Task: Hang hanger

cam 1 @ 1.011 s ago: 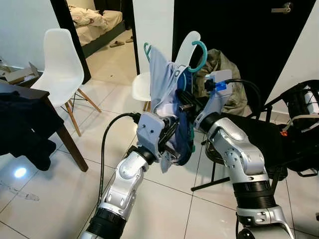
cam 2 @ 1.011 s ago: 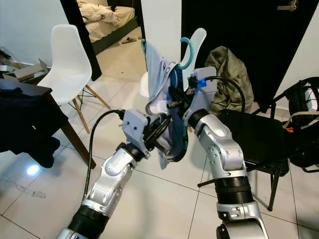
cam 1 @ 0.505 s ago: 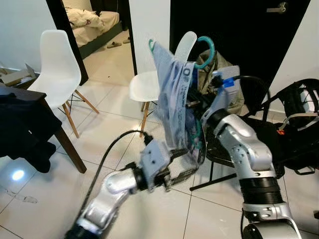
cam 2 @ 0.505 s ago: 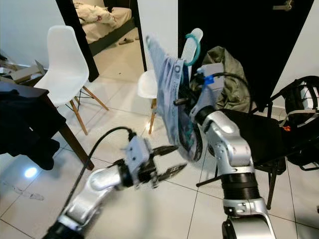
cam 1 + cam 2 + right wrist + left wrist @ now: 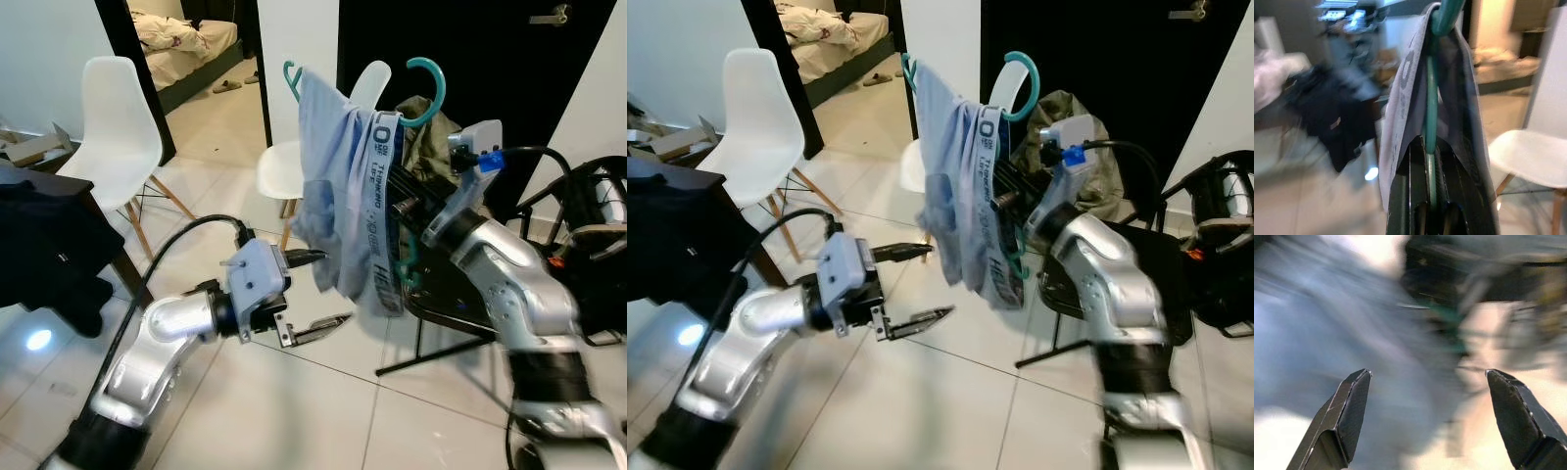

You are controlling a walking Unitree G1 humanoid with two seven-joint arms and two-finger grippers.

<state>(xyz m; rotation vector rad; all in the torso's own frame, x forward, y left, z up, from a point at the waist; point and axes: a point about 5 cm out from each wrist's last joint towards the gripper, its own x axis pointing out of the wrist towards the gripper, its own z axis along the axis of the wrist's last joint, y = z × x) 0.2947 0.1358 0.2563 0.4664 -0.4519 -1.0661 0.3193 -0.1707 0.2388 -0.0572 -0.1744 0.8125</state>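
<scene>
right gripper (image 5: 400, 208): clamped on teal plastic hanger (image 5: 428, 94) draped with pale blue shorts (image 5: 343, 206), raised mid-air above white tiled floor (image 5: 323, 392)
left gripper (image 5: 318, 291): fingers wide, empty, just beside shorts' hem
advice: keep hook upright, grip firm, left clear of cloth

Waistband (image 5: 380, 211) of the pale blue garment (image 5: 333, 186) draped on the teal hanger (image 5: 428, 93) is carrying dark printed lettering running down its length. Near the top a round "O"-like mark and small stacked characters are showing; lower down, large letters are reading roughly "HE…", too blurred to make out the full word. In the right wrist view the same band (image 5: 1403, 93) is showing only smeared dark marks. No other legible text or numbers anywhere, except "THINKING LIFE" on the waistband.
</scene>
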